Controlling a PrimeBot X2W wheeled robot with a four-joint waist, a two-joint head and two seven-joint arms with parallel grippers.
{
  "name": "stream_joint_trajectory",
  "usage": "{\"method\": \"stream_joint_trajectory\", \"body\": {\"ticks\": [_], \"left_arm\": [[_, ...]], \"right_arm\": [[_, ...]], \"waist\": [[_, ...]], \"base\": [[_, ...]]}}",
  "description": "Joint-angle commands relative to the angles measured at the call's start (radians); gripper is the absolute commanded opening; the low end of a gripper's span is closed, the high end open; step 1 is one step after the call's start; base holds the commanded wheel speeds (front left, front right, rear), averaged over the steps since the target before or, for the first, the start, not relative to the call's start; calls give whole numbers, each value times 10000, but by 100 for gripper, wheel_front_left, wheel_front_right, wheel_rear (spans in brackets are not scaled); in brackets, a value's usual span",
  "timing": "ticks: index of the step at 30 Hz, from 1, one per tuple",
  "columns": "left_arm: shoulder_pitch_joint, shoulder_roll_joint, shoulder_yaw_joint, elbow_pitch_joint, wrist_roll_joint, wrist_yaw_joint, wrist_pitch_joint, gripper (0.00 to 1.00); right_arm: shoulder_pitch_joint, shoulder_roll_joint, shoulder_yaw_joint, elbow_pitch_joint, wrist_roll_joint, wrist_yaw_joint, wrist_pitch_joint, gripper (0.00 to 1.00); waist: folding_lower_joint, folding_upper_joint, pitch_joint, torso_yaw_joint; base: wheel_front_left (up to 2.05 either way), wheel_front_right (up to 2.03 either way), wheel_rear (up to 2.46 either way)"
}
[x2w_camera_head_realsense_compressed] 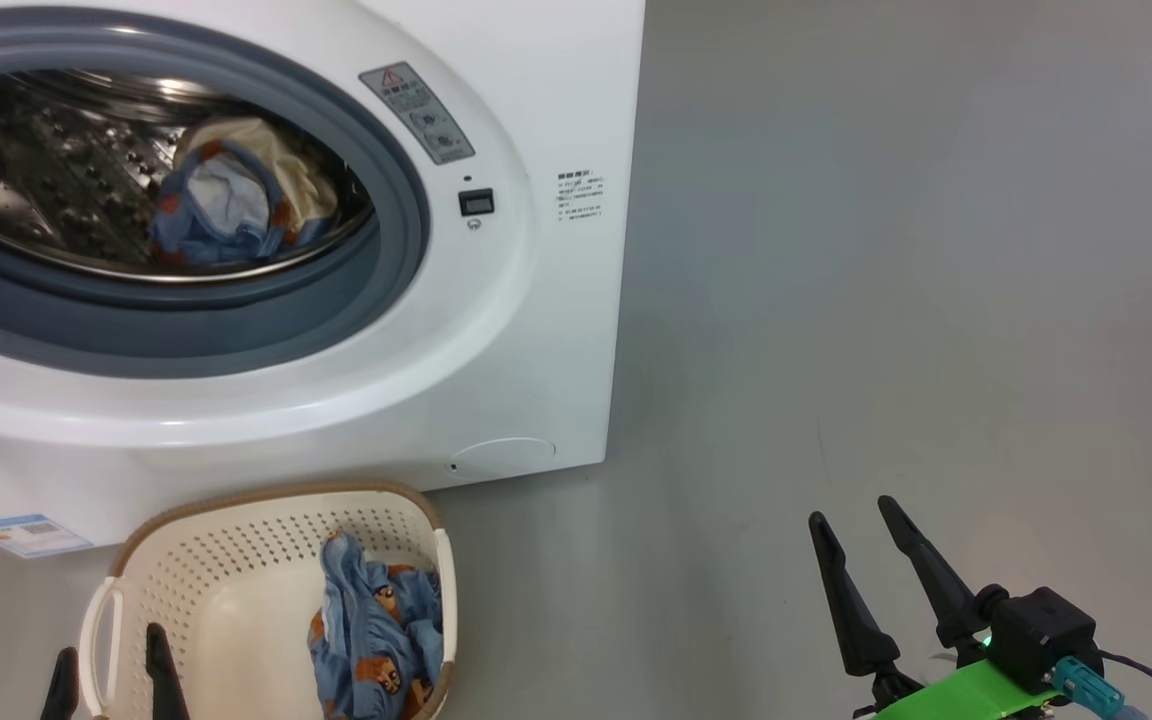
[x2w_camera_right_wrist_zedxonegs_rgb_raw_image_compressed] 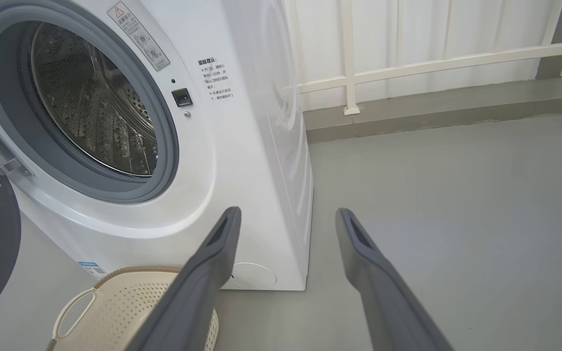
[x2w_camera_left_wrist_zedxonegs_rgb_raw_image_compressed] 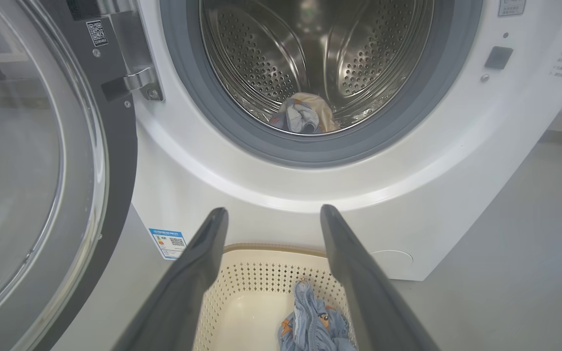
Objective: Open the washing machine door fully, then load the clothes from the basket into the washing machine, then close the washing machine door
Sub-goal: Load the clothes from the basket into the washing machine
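The clothes are split between two places. One blue printed garment (x2w_camera_head_realsense_compressed: 376, 640) lies against the right wall of the basket (x2w_camera_head_realsense_compressed: 236, 560), and another (x2w_camera_head_realsense_compressed: 236, 200) rests at the front of the drum (x2w_camera_left_wrist_zedxonegs_rgb_raw_image_compressed: 261, 58). The basket sits on the floor (x2w_camera_head_realsense_compressed: 886, 250) just before the washing machine (x2w_camera_head_realsense_compressed: 536, 330), probably so that each lift is short. The door (x2w_camera_left_wrist_zedxonegs_rgb_raw_image_compressed: 117, 161) stands swung wide to the left, leaving the drum free to load. The left gripper (x2w_camera_left_wrist_zedxonegs_rgb_raw_image_compressed: 273, 210) hangs above the basket, jaws spread and empty, seemingly lined up for the garment there. The right gripper (x2w_camera_head_realsense_compressed: 850, 508), also spread and empty, hovers over bare floor, well apart. The floor is smooth pale grey, and a white railing (x2w_camera_right_wrist_zedxonegs_rgb_raw_image_compressed: 408, 63) runs behind.
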Motion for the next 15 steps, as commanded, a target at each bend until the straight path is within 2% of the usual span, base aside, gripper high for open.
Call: {"method": "stream_joint_trajectory", "body": {"ticks": [1,15], "left_arm": [[-427,56,358,-182,158,-36,-135,100],[-1579,36,93,109,311,-354,-135,100]], "right_arm": [[-25,3,229,-284,-76,14,-49,100],[-440,3,178,-562,53,14,-49,100]], "waist": [[0,0,131,21],[0,0,1896,346]], "base": [[0,0,0],[0,0,0]]}}
